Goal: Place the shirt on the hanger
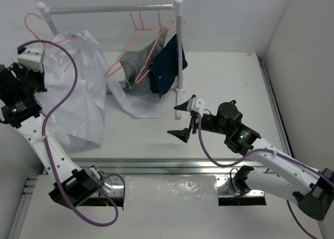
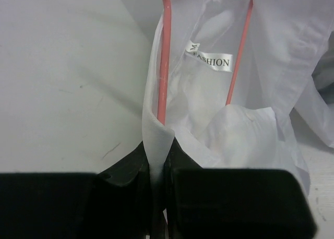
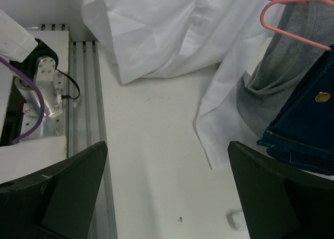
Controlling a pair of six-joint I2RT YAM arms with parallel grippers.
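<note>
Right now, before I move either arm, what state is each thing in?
shirt, wrinkled, held up at the collar, sleeve trailing on the table.
hanger, wires inside the shirt's neck opening, hook sticking out above.
left tool, shut on a fold of the shirt beside the hanger wire.
right tool, open, empty, above the table.
grey garment, hanging from the rail.
navy garment, hanging beside it.

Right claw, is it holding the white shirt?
No, the right gripper is wide open and empty; the shirt lies ahead of it, untouched.
</note>
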